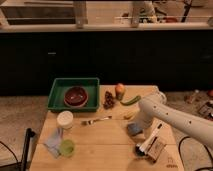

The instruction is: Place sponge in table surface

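The sponge (133, 129) is a grey-blue block lying on the wooden table (100, 142), right of centre. My white arm comes in from the right and bends down over it. My gripper (141, 128) is right at the sponge's right side, low over the table. The arm hides part of the sponge and the gripper's end.
A green tray (57, 90) with a dark red bowl (76, 96) stands at the back left. A pine cone (109, 99), an orange fruit (119, 89), a green pepper (131, 100), a fork (96, 120), a white cup (65, 120), a green lid (66, 147), a cloth (52, 143) and a brush on a packet (150, 144) lie around.
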You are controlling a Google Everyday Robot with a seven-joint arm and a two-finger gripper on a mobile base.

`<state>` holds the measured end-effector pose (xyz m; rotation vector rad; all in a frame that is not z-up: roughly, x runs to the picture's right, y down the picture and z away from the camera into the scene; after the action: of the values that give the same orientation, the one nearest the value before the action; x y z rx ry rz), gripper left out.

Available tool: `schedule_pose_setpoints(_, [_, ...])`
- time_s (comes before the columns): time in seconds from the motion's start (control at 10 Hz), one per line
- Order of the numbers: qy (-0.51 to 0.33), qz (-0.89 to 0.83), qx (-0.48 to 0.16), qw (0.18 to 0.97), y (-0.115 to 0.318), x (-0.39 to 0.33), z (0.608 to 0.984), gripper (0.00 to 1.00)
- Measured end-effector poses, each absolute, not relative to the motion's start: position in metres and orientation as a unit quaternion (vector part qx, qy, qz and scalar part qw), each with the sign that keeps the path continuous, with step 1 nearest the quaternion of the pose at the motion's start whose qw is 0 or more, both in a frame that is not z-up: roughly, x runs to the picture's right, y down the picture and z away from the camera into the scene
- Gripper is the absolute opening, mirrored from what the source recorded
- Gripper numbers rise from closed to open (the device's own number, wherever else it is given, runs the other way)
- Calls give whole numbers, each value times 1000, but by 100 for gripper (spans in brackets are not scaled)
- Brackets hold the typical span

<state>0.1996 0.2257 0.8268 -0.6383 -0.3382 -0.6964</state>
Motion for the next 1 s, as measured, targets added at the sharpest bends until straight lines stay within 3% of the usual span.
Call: schedule_pose_setpoints(1.0, [-161, -312, -299, 887, 213, 192, 832, 80])
